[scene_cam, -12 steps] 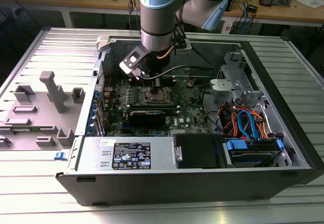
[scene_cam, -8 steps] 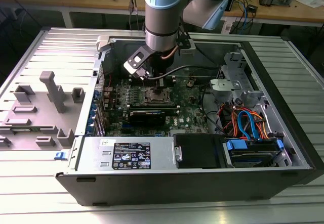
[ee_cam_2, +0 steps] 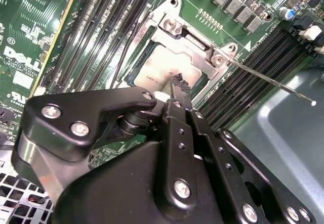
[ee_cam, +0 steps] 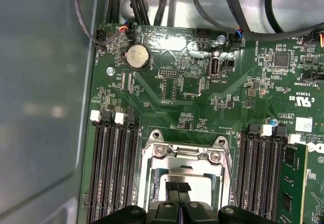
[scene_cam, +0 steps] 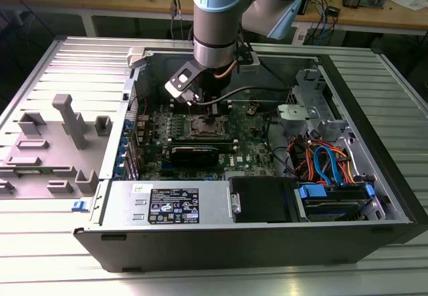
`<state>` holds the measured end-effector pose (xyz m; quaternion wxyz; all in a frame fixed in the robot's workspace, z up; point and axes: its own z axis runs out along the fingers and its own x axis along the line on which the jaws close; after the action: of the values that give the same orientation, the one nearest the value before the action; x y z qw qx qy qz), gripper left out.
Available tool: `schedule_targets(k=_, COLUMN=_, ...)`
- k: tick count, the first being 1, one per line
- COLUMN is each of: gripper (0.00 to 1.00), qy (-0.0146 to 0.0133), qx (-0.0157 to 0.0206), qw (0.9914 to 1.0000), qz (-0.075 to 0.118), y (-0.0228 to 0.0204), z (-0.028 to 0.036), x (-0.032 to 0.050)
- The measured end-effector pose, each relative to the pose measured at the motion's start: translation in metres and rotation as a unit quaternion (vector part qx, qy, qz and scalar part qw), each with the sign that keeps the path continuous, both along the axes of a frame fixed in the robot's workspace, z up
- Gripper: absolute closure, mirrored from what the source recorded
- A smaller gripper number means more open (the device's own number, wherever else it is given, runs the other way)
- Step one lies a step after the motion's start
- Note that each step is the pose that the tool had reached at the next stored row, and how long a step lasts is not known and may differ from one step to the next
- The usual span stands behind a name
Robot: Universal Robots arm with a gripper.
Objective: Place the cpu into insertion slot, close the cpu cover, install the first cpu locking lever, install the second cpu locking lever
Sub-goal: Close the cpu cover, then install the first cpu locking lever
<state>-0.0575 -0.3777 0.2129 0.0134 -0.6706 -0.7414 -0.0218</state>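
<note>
Cpu (ee_cam_2: 157, 67) lies flat in the insertion slot (ee_cam: 158, 181) on the green motherboard (ee_cam: 167, 102), framed by the cpu cover (ee_cam: 185, 152). The open computer case (scene_cam: 267, 242) rests on a ribbed metal desk (scene_cam: 60, 55), with a wooden desk (scene_cam: 374, 17) behind. The gripper (ee_cam: 178, 187) has its fingers drawn together on nothing, tips at the cpu's top; its black body hides the slot's near half. The second wrist view shows a thin lever (ee_cam_2: 268, 80) standing free over the memory slots. The exterior view adds grey plastic holders (scene_cam: 67, 122) at its left.
</note>
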Motion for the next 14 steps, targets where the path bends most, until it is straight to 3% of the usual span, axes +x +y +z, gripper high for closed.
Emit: schedule_targets(k=14, gripper=0.89, qy=0.0000, qx=0.0001, qw=1.00000, qz=0.000, y=0.0000, z=0.0013, x=0.0051)
